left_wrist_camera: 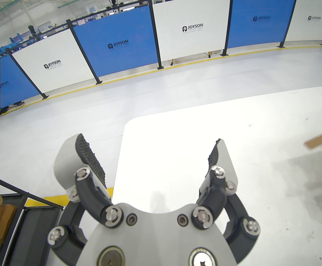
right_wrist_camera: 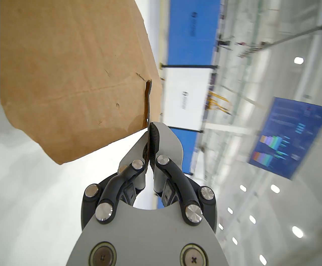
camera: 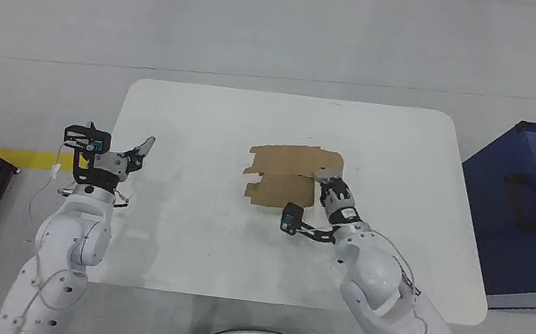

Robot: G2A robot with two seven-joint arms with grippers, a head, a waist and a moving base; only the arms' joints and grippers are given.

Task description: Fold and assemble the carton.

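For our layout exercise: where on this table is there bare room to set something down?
Bare table lies between the open left gripper and the carton, along the far edge beyond the carton, and right of it. Crowded only where the right gripper pinches the carton.

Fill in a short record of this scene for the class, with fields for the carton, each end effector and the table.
Carton: brown cardboard, flattened, not yet assembled, near the middle of the table
Right end effector: shut on the carton's edge
Left end effector: open, empty, over the table's left edge, apart from the carton
Table: white, rounded corners
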